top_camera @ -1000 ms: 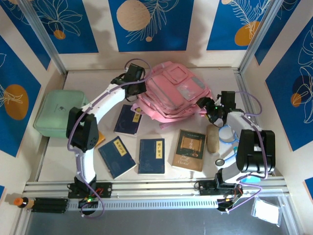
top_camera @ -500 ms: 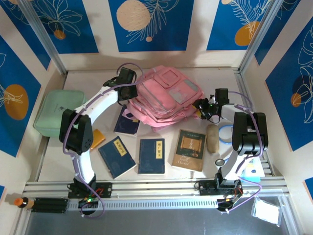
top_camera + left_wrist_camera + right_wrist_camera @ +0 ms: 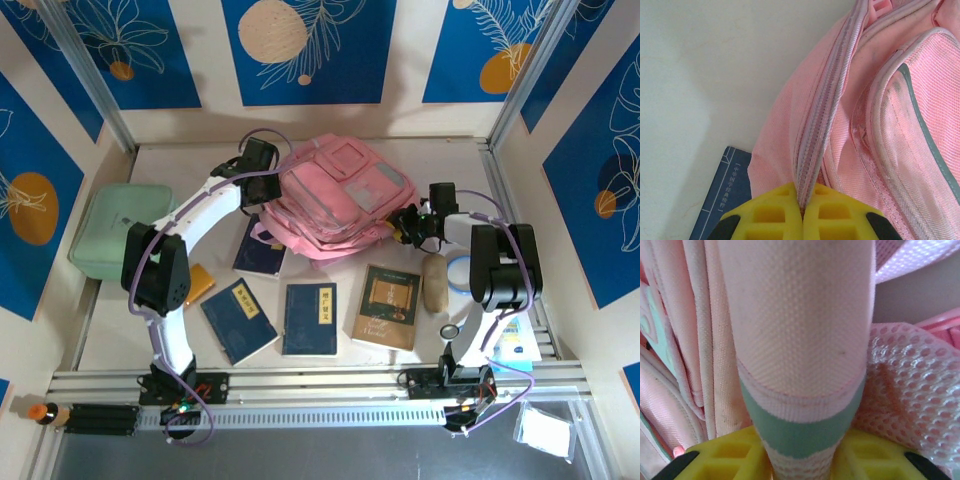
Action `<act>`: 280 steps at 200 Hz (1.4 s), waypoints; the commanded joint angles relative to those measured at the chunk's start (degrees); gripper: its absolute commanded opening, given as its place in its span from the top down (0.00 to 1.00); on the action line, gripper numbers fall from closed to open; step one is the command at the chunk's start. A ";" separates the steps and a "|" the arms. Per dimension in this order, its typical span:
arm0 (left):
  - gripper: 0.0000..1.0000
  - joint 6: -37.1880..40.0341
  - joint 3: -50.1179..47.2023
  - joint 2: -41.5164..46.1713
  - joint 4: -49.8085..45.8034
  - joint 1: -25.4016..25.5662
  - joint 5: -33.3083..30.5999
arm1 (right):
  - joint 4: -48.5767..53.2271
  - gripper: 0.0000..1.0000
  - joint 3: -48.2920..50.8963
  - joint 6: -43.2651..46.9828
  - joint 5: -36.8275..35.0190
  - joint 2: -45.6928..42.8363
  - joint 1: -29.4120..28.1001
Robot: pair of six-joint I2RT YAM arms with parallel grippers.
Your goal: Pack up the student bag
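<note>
left gripper pinched shut on zipper seam, left edge of student bag | right gripper clamped on pink strap, bag's right side | bag far-centre on table

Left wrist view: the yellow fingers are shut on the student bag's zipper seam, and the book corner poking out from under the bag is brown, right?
Not brown. The book corner is dark blue with pale lettering, as the left wrist view shows. The rest holds: the left gripper is shut on the zipper seam of the student bag.
</note>
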State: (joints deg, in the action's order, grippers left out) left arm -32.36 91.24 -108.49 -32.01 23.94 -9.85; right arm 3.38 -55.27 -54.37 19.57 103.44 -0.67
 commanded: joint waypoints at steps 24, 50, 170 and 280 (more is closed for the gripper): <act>1.00 2.36 2.00 -1.79 5.18 -1.50 0.72 | -1.35 0.94 0.19 1.03 1.53 -1.35 -0.44; 0.99 5.10 7.64 -5.95 6.43 -2.82 -1.43 | -4.30 0.97 3.51 1.34 2.26 -6.03 -1.25; 0.23 4.62 -5.78 8.42 -1.25 6.73 1.33 | -8.41 0.99 3.87 -13.93 -6.93 -11.64 -13.61; 0.60 -5.52 -23.51 8.93 14.64 20.02 4.05 | -3.98 1.00 2.44 -12.89 -7.47 -13.25 -14.71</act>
State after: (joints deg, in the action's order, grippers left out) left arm -38.30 65.08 -95.42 -20.32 44.01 -3.46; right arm -0.89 -51.03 -67.16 10.41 92.79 -14.39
